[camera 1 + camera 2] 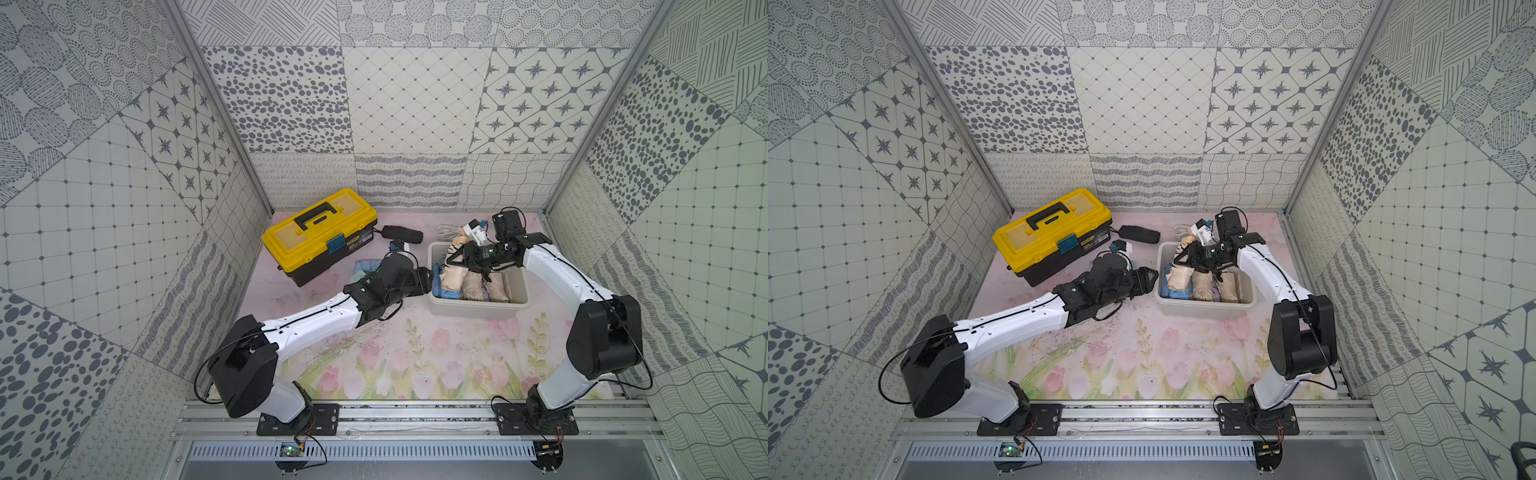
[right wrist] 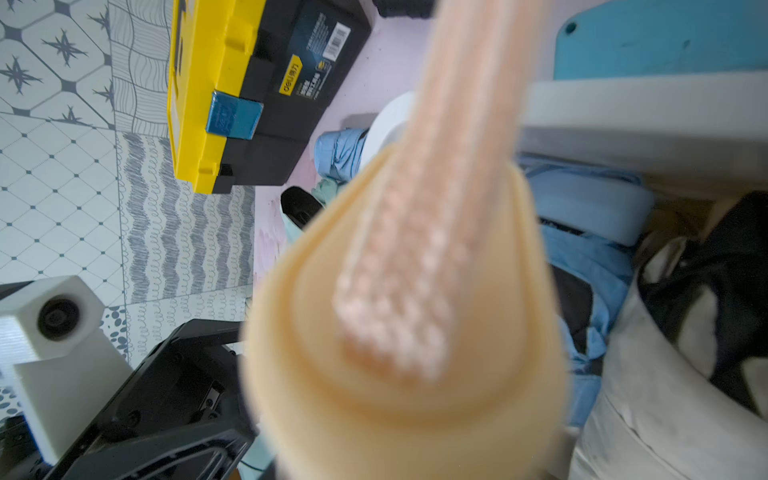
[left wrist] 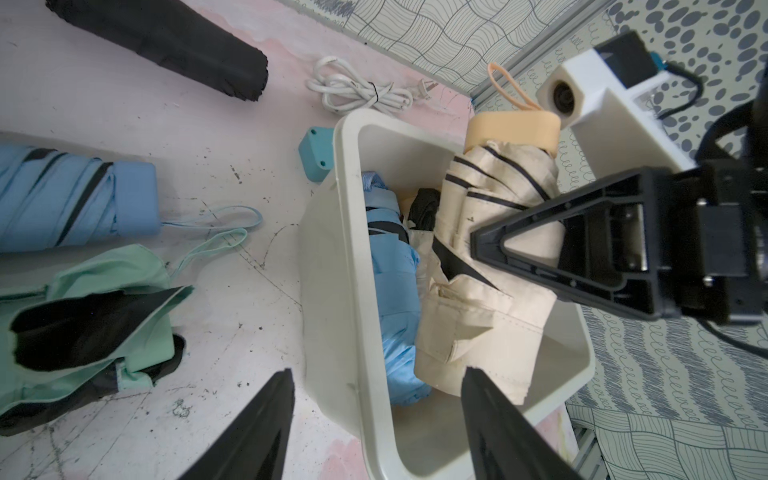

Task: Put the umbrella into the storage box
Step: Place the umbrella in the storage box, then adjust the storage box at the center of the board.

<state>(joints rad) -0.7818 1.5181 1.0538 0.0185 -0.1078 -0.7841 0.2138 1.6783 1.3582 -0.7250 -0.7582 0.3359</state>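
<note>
The storage box [image 1: 478,308] [image 1: 1200,312] is a white tub right of centre. A blue and several cream folded umbrellas [image 1: 473,286] lie inside it. My right gripper [image 1: 456,254] [image 3: 478,243] is shut on a cream umbrella [image 3: 494,195], which it holds tilted over the box's far end. That umbrella's peach handle [image 2: 407,332] fills the right wrist view and hides the jaws. My left gripper [image 1: 428,283] [image 3: 378,370] is open at the box's left wall [image 3: 349,257], one finger outside and one over the inside, holding nothing.
On the mat left of the box lie a blue umbrella [image 3: 62,195], a mint-green one [image 3: 83,299] and a black one [image 1: 401,233]. A yellow-lidded toolbox [image 1: 320,232] stands at the back left. A white cable [image 3: 357,91] and a teal block [image 3: 316,153] lie behind the box.
</note>
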